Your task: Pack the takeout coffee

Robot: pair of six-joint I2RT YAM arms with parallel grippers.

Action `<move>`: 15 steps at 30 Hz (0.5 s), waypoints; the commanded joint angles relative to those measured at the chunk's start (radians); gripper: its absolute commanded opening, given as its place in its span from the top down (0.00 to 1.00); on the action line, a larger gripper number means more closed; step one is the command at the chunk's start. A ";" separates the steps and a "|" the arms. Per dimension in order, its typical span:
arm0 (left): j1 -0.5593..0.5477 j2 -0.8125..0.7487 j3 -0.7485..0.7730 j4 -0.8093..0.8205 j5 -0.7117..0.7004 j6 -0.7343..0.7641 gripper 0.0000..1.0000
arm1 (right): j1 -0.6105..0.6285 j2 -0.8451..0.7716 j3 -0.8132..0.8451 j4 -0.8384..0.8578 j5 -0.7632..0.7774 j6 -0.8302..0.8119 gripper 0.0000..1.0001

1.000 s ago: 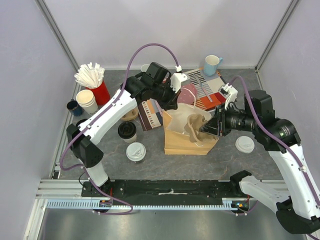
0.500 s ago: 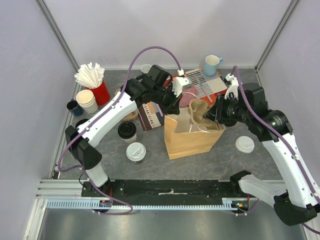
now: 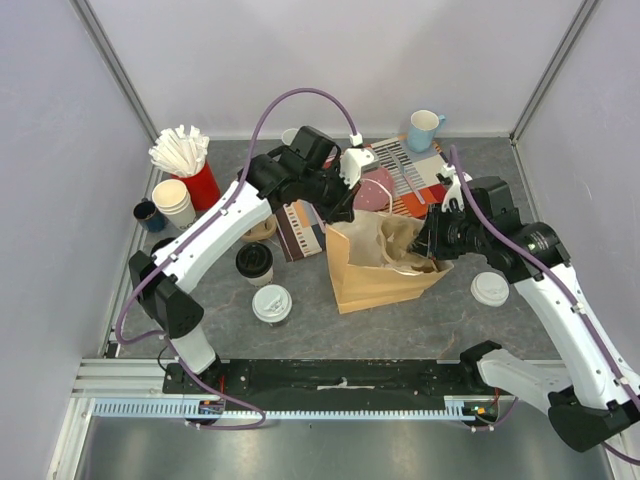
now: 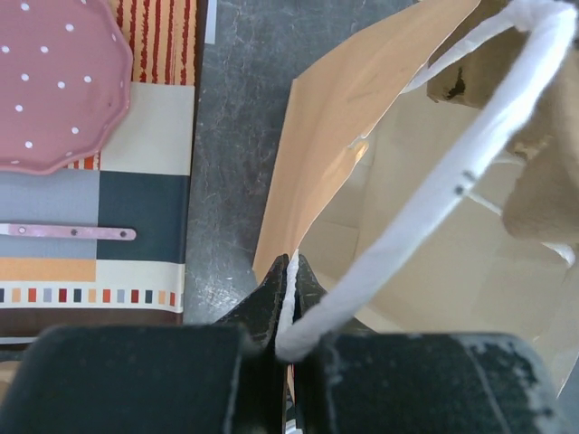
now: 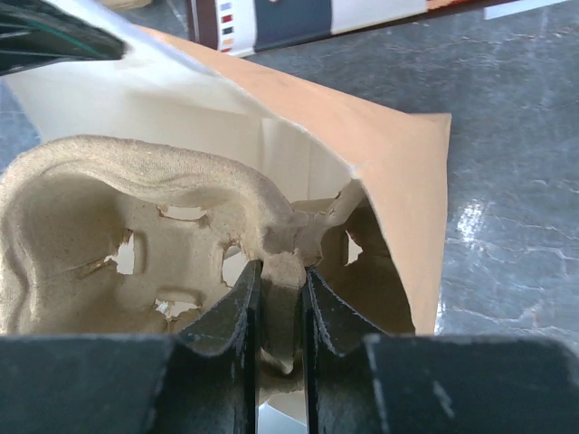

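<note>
Carrier (image 5: 136,208) sunk into bag (image 3: 380,285), right jaws gripping it, left jaws pinching handle (image 4: 434,199).

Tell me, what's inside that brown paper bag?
A moulded cardboard cup carrier, pinched by the right tool, sits in the mouth of the paper bag. It covers the bottom, so anything underneath is hidden. The black-lidded cup and white-lidded cup stand outside.

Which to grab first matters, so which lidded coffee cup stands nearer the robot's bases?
The cup with the white lid; the black-lidded cup stands just behind it, farther back.
</note>
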 commanded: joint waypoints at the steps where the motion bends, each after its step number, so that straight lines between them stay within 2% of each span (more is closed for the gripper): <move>1: 0.012 0.010 0.073 0.030 0.003 0.015 0.98 | 0.004 0.038 0.026 -0.101 0.180 -0.020 1.00; 4: 0.010 0.033 0.103 -0.004 0.044 0.003 0.98 | 0.062 0.069 0.044 -0.039 0.220 0.012 1.00; 8: 0.009 0.042 0.104 -0.010 0.107 -0.040 0.98 | 0.235 0.174 0.104 -0.031 0.391 0.031 1.00; 15: 0.006 0.065 0.116 -0.062 0.181 -0.080 0.98 | 0.337 0.274 0.143 0.000 0.536 0.040 1.00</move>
